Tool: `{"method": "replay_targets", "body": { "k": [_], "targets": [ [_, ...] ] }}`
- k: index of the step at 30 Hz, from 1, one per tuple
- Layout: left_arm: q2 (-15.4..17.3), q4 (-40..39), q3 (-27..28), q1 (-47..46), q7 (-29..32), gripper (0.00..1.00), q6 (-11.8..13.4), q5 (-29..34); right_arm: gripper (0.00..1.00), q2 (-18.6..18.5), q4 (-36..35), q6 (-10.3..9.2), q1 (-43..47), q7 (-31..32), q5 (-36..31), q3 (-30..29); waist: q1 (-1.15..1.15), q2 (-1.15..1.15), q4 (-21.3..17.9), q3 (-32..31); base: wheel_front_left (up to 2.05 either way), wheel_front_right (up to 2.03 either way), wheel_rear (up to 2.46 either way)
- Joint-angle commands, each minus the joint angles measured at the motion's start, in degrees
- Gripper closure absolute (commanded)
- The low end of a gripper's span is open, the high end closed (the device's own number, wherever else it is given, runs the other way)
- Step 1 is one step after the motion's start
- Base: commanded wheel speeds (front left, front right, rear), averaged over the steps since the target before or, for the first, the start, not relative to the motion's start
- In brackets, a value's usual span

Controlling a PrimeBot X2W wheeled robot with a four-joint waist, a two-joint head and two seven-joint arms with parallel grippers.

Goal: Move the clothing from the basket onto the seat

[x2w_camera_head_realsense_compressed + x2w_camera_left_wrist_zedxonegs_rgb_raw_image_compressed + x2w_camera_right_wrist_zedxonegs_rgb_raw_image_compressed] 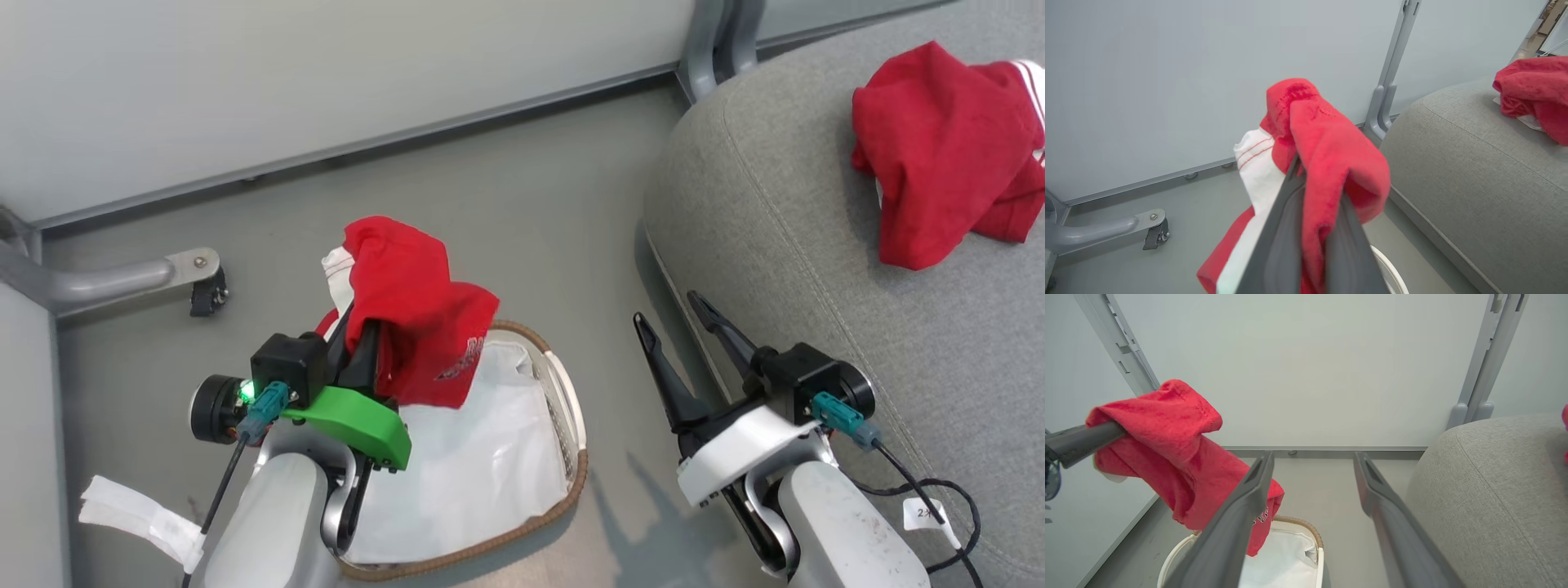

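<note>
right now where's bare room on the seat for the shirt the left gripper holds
The seat is bare from its rounded near edge, beside the right gripper, up to the red garment lying farther along it. That spot is clear. The floor between basket and wall is free too.

Bright, even indoor light, soft shadows on the floor (531, 212), slight wide-angle bowing in wrist views
</note>
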Motion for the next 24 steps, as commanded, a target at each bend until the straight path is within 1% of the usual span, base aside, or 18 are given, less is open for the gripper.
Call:
{"method": "replay_targets", "body": {
  "k": [1,7,13,24],
  "targets": [
    [-0.34,-1.28,0.25,1.28,-0.04,1.0,-0.24,-0.07,0.0,-0.27,0.1,-0.08,1.45,-0.01,0.67,0.02,0.01,0.0,2.99,-5.25,0.0,0.0,0.0],
    [-0.64,-6.79,1.03,2.87,-0.04,1.0,-0.23,0.25,0.0,-0.27,0.44,-0.08,4.27,-0.01,1.91,0.32,0.01,0.0,3.67,-8.98,0.0,0.0,0.0],
    [-0.94,-10.81,1.64,3.62,-0.04,1.0,-0.23,-0.29,0.0,-0.27,0.47,-0.08,5.86,-0.01,1.73,1.04,0.01,0.0,3.87,-10.94,0.0,0.0,0.0],
    [-1.14,-13.52,1.66,4.26,-0.04,1.0,-0.24,-0.57,0.0,-0.27,1.29,-0.08,7.7,-0.01,0.39,3.03,0.01,0.0,3.94,-11.86,0.0,0.0,0.0]
  ]
}}
